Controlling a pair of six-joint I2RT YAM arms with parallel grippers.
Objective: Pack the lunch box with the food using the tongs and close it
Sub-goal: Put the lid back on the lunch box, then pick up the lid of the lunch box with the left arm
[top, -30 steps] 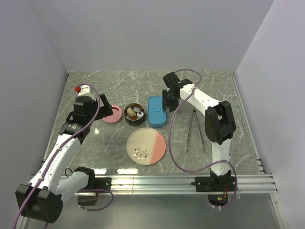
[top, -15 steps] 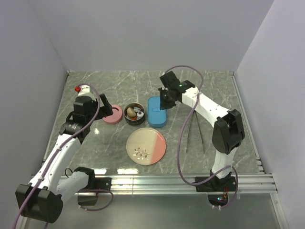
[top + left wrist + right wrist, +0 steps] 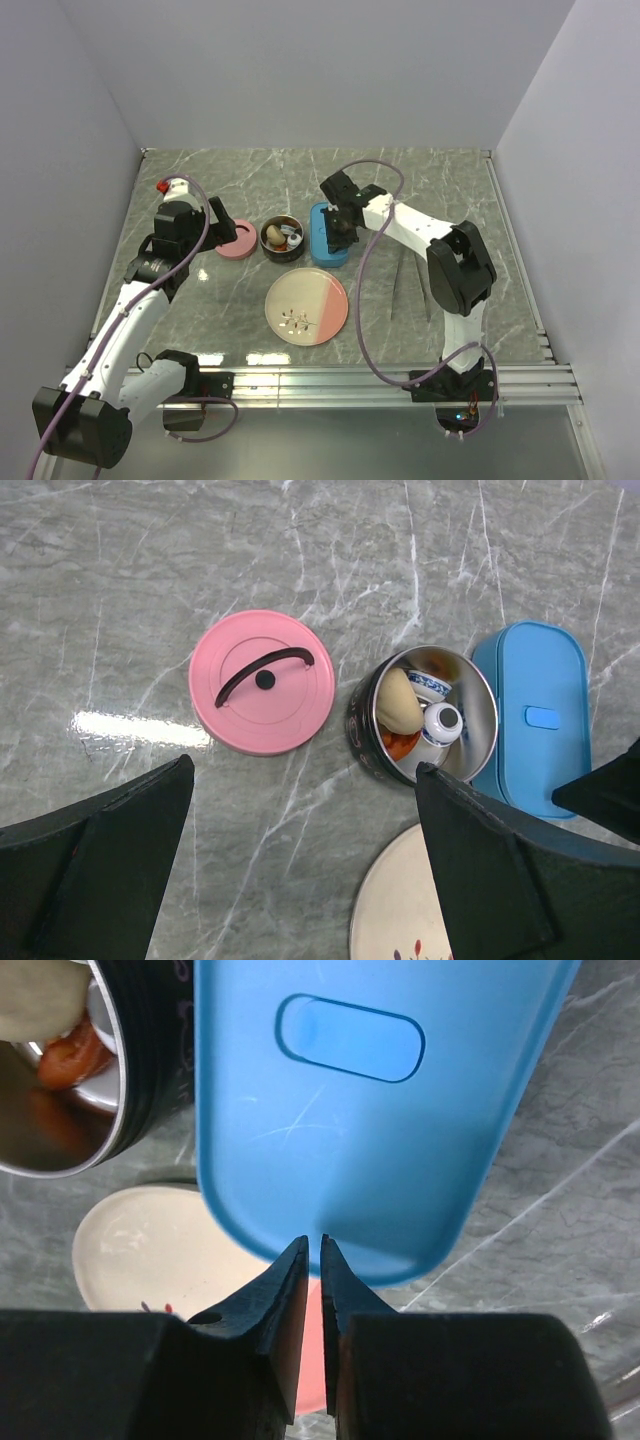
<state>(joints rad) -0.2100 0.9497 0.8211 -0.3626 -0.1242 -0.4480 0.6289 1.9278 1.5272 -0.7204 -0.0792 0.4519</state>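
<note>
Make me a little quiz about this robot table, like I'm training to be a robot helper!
1. True or false: the pink lid sits on the round steel container.
2. Where do the tongs lie? A) on the plate; B) on the table, right of the plate; C) inside the round steel container.
3. Fill in: the right end effector is over the ___ oblong box.
Key: 1 false (it lies beside it); 2 B; 3 blue.
</note>
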